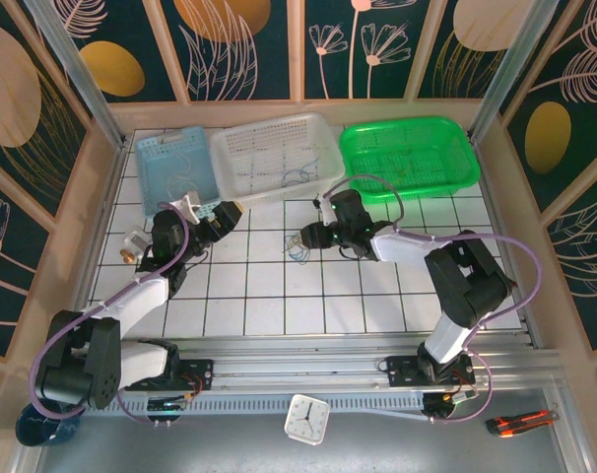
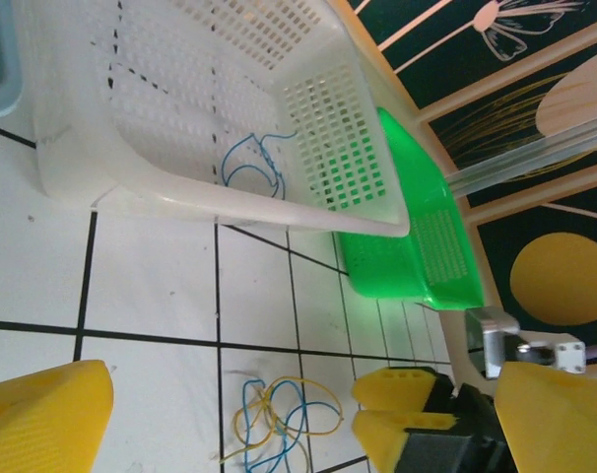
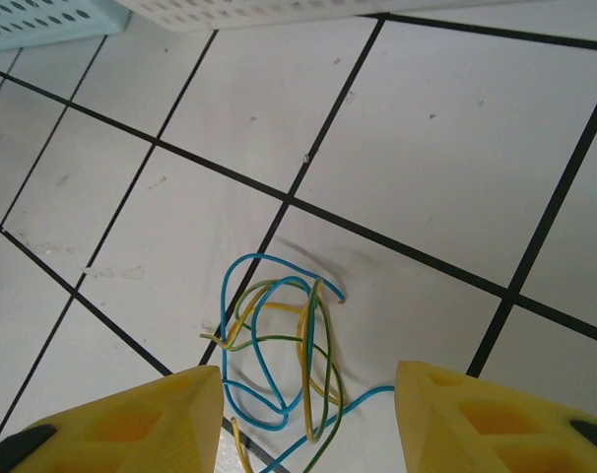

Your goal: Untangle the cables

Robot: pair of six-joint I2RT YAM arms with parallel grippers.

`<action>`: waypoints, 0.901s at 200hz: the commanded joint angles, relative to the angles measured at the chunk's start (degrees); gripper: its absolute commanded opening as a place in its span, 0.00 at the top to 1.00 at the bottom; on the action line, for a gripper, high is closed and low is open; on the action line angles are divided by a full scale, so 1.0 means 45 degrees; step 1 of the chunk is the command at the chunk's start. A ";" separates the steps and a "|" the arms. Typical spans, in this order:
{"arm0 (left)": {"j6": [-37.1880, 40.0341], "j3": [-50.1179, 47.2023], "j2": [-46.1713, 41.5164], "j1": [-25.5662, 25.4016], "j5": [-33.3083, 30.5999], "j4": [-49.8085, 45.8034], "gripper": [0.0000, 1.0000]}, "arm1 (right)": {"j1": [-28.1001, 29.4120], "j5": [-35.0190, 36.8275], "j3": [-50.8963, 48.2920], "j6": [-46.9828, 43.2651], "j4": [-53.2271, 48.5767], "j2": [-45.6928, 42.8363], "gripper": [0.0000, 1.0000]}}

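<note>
1. Three baskets stand side by side along the far edge of the table [image 1: 279, 305]: a blue basket [image 1: 175, 163], a white basket [image 1: 274, 153] and a green basket [image 1: 407, 156]. They wall off that side.
2. The cables [image 3: 279, 345] lie on bare tiles in front of the white basket. The tiles on their near side are free.
3. The right gripper [image 1: 305, 238] hangs over the cables with its fingers apart, blocking the way in from the right.
4. The left gripper [image 1: 232, 214] sits spread wide near the white basket's front wall, with bare tile between it and the cables.
</note>
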 commanded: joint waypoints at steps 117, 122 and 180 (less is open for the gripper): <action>0.0173 0.0448 0.0294 -0.0244 0.0466 0.0397 0.01 | 0.0198 -0.0864 0.0825 0.0386 -0.0069 -0.0454 1.00; 0.0267 0.0448 0.0330 -0.0296 0.0471 0.0344 0.01 | 0.0221 -0.0977 0.0744 0.0510 -0.0005 -0.0737 1.00; 0.1222 0.0583 0.1099 -0.1646 -0.0173 -0.0233 0.01 | 0.0259 -0.1216 -0.0058 0.1750 0.0498 -0.2979 1.00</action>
